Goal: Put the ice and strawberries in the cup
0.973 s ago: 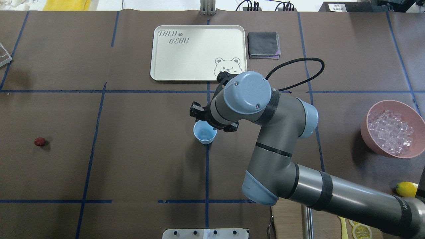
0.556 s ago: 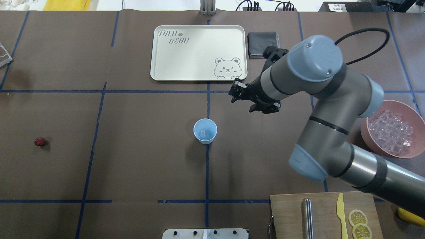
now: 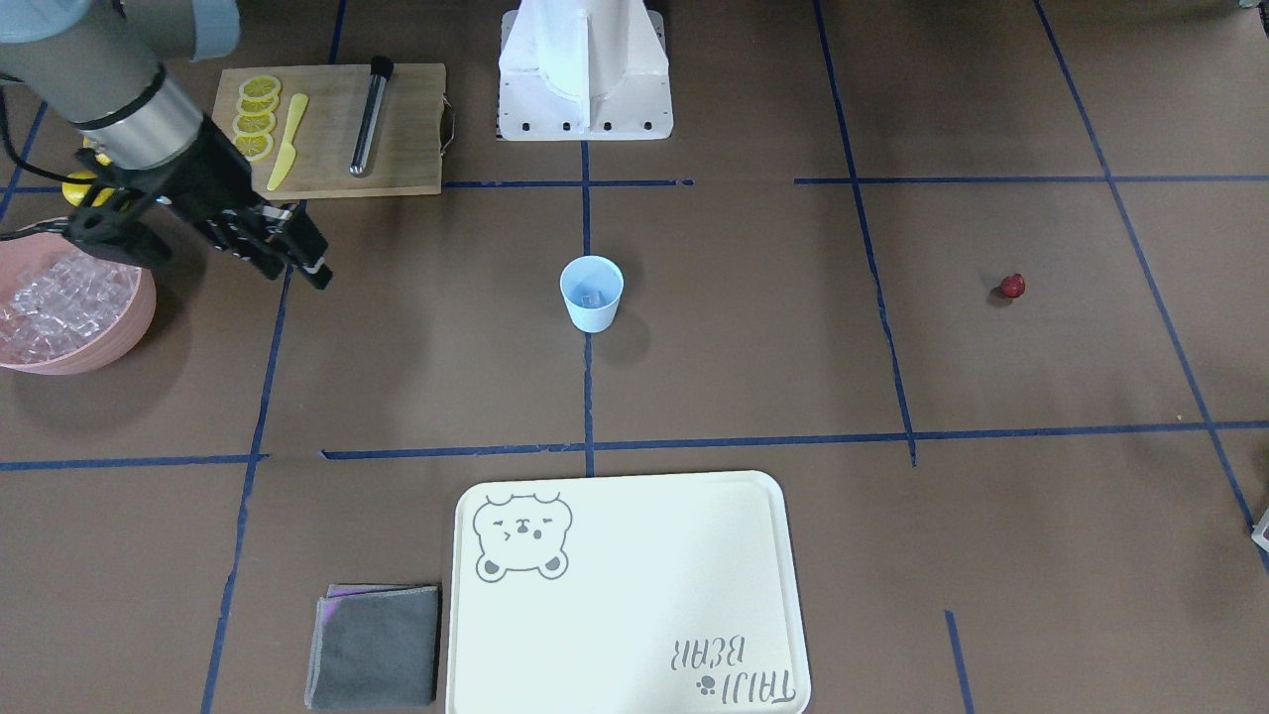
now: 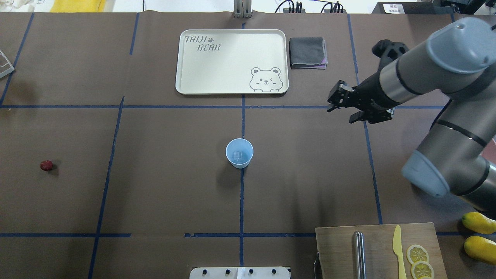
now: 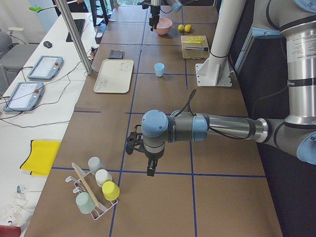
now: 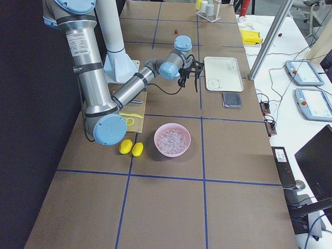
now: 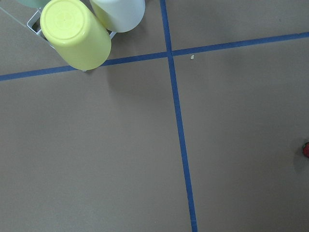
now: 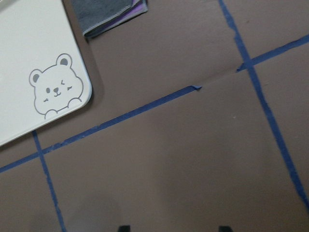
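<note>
Glassy ice (image 4: 237, 155) inside the cup (image 4: 229, 147) is hard to make out.

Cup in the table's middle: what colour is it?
Pale blue; the cup shows best in the overhead view.

Bright, even overhead light casts soft shadows beside the cup (image 3: 591, 293); the right wrist view is slightly blurred

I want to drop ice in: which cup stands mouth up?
The blue cup at the middle of the table. The yellow, white, grey and green cups sit bottoms up at the table's left end.
</note>
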Action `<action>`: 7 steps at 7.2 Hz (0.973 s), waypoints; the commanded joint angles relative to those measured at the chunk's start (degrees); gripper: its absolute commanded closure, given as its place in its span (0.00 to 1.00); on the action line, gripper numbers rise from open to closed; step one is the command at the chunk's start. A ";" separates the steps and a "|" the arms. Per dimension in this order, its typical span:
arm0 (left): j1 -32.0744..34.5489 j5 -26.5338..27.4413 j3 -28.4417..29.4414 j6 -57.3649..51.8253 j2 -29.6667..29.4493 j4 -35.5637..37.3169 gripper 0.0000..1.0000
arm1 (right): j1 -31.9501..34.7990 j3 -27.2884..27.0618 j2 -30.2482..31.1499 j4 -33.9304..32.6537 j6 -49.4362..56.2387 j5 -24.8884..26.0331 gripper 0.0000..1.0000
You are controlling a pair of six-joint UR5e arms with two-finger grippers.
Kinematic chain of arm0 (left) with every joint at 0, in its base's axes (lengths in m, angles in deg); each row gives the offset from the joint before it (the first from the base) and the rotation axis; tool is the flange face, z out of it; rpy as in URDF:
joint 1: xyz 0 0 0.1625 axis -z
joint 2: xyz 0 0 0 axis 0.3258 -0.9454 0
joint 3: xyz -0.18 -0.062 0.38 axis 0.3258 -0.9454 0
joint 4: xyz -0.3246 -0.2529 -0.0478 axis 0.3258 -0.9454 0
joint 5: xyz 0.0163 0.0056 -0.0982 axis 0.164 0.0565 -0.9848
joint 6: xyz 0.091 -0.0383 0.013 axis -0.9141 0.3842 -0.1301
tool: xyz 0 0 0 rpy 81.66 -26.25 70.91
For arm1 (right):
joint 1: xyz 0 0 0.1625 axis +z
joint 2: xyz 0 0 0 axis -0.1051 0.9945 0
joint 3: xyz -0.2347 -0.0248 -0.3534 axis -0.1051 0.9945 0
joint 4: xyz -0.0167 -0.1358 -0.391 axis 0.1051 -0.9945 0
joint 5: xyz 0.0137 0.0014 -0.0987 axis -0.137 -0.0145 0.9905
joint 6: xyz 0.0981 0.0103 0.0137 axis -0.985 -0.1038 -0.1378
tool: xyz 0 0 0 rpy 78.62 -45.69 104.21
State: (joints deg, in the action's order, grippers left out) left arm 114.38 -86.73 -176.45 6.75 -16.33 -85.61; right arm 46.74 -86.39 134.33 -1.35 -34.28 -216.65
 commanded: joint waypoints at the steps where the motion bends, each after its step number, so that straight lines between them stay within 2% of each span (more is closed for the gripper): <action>1: 0.00 0.00 -0.02 0.00 0.01 0.00 0.00 | 4.60 -0.40 5.94 0.35 4.14 -2.27 0.21; 5: 0.00 0.00 -0.02 0.09 0.01 0.00 0.00 | 10.85 2.05 14.73 0.35 7.24 -1.92 0.23; 7: 0.00 0.00 -0.02 0.09 0.01 0.00 0.00 | 11.38 4.77 15.62 0.35 7.24 -1.48 0.22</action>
State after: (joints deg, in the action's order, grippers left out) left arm 114.38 -86.73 -176.47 6.84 -16.33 -85.61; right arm 57.51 -83.50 149.26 -1.01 -27.08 -218.26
